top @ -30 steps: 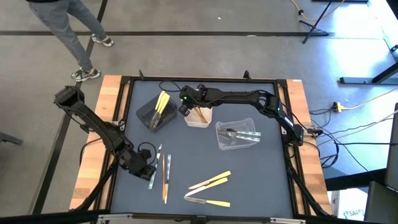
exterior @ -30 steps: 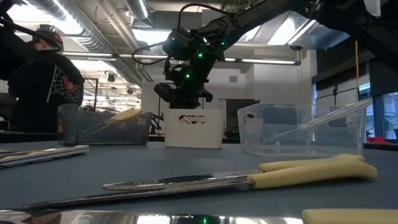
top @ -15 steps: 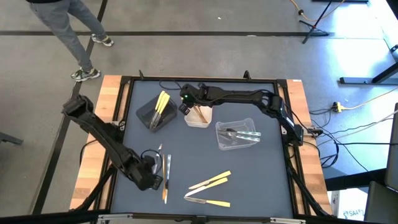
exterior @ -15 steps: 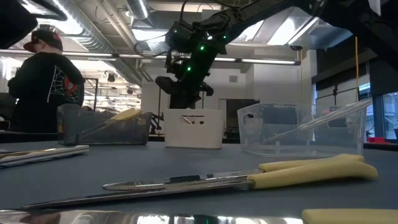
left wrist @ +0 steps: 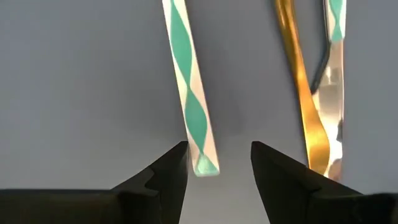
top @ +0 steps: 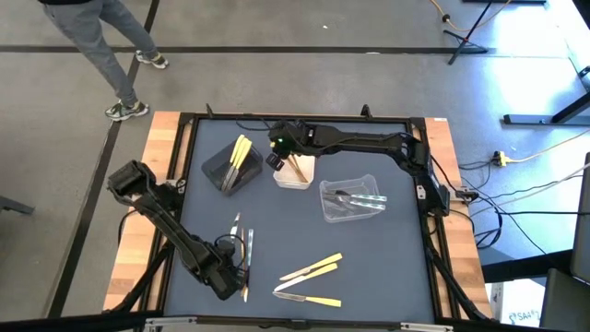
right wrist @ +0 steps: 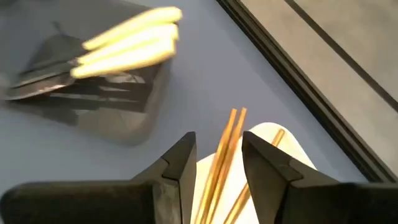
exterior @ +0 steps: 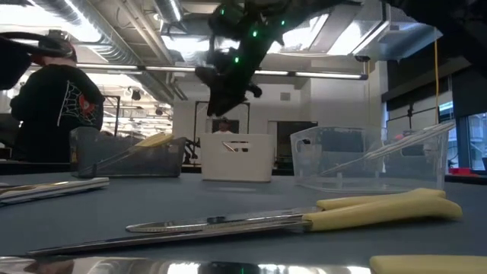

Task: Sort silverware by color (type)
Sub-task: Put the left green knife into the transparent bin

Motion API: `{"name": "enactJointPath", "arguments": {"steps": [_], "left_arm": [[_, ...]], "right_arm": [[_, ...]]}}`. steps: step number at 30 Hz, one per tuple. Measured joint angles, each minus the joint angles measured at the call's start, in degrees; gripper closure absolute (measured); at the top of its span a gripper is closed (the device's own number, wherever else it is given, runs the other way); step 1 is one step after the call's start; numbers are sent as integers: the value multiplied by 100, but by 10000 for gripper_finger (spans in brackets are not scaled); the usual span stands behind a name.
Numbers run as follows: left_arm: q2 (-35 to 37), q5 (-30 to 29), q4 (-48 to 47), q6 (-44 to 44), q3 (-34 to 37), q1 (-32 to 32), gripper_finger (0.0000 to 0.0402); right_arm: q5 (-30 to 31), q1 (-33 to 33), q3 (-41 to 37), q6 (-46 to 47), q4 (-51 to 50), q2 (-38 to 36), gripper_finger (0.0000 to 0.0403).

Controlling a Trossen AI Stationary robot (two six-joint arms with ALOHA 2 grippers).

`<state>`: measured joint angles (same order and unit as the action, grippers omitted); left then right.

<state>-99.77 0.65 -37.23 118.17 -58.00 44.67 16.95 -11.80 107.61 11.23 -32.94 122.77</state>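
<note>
Jaws of the left gripper [left wrist: 217,163], open and empty, have come down over a silver utensil [left wrist: 189,93] on the desk [top: 387,267], ready to grasp, while the right gripper [top: 276,160], jaws parted and empty, has lifted above the white tray [top: 297,180].

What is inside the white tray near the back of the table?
In the white tray stand thin orange-brown utensils, leaning against its wall. Their lower ends are covered by the tray and by the right gripper above it, so the exact number cannot be seen.

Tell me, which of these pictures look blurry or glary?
Right wrist view: the yellow-handled silverware in the black tray is smeared by blur. Low view: the nearest knife is soft, ceiling lights glare. Left wrist view: the silver utensil mirrors teal; open left claw.
</note>
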Motion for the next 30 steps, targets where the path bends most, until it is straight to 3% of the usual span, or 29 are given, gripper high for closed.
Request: {"name": "enactJointPath", "arguments": {"steps": [7,30], "left_arm": [[-8,-53,-358,177,0,2,233],[-233,34,-249,-25,-20,13,233]], "right_arm": [[1,399,0,-413,-19,-249,285],[-2,1784,0,-1028,-185,-283,285]]}}
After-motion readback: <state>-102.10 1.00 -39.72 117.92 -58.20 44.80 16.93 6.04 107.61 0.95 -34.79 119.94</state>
